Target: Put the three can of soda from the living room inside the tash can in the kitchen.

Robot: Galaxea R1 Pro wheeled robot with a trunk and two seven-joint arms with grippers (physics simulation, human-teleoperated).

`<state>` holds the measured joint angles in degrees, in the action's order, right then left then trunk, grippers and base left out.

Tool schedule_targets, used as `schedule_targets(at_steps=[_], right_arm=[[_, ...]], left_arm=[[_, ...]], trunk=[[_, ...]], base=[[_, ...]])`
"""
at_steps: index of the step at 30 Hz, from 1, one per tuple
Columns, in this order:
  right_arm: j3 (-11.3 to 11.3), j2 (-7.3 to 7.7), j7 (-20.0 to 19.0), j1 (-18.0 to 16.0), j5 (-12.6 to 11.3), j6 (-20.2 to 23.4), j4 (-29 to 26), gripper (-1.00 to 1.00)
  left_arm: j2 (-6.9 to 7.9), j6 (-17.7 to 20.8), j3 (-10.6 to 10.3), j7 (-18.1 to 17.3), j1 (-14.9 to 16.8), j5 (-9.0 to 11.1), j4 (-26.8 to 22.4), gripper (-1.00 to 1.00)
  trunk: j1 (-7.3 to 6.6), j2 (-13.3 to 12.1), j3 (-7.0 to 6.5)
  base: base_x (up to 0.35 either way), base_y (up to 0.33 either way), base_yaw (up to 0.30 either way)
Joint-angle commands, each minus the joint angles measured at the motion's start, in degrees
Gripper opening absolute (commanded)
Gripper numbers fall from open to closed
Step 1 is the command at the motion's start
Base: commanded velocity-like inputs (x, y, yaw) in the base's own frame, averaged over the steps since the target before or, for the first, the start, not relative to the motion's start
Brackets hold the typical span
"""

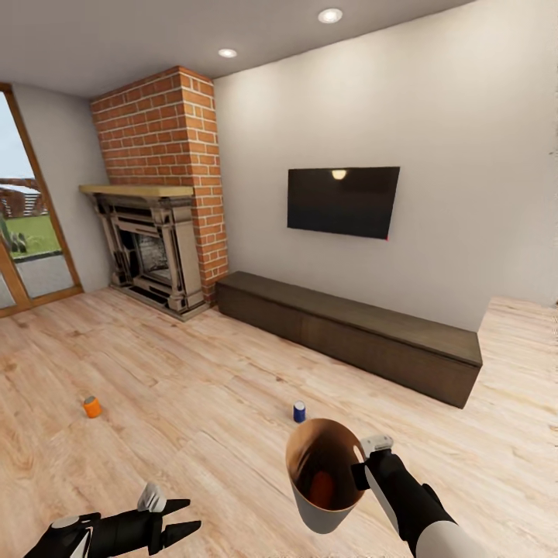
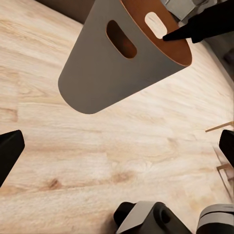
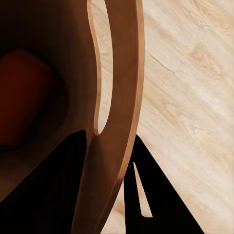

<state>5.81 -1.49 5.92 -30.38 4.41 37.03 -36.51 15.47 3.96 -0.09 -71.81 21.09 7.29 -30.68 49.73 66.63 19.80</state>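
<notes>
Living room: light wood plank floor (image 1: 194,372), broad and open between the robot and the far wall.

Far edge of the floor, largest first: one red brick chimney (image 1: 167,132) with a fireplace at its foot; one long dark low cabinet (image 1: 349,333) along the white wall; one wall TV (image 1: 342,200) above it; glass doors (image 1: 23,225) at the left edge.

Tash can (image 1: 325,484), count one: round, tapered, pale grey outside, tan-brown inside, slot handle near the rim. Held tilted above the floor, mouth toward the camera.

Right gripper (image 1: 361,463): clamped on the bin's rim, one finger inside the wall, one outside.

Left gripper (image 1: 180,518): released, fingers spread, nothing between them, low over the floor.

Cans of soda, count three:
- orange can in the bin (image 1: 322,490), lying at its bottom;
- orange can (image 1: 92,407), on the open floor toward the left;
- dark blue can (image 1: 299,411), upright on the floor just beyond the bin's rim.
</notes>
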Motion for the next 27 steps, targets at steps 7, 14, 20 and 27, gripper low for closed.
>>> schedule_targets(at_steps=[7, 14, 20, 27], right_arm=[[-0.01, -0.01, -0.03, -0.03, -0.19, -0.03, -0.04, -1.0], [-0.01, -0.01, -0.03, -0.03, -0.19, -0.03, -0.05, -1.0], [-0.01, -0.01, -0.03, -0.03, -0.19, -0.03, -0.04, -1.0], [-0.01, -0.01, -0.03, -0.03, -0.19, -0.03, -0.05, -1.0]], left_arm=[[0.0, 0.0, 0.0, 0.04, 0.0, 0.0, 0.0, 1.0], [0.0, 0.0, 0.0, 0.05, 0.0, 0.0, 0.0, 1.0], [0.0, 0.0, 0.0, 0.06, 0.0, 0.0, 0.0, 1.0], [0.0, 0.0, 0.0, 0.05, 0.0, 0.0, 0.0, 1.0]], trunk=[[0.0, 0.01, 0.62], [0.0, 0.01, 1.25], [0.0, 0.01, 1.79], [0.0, 0.01, 2.42]], base=[[0.0, 0.0, -0.107], [0.0, 0.0, -0.1], [0.0, 0.0, -0.088], [0.0, 0.0, -0.082]])
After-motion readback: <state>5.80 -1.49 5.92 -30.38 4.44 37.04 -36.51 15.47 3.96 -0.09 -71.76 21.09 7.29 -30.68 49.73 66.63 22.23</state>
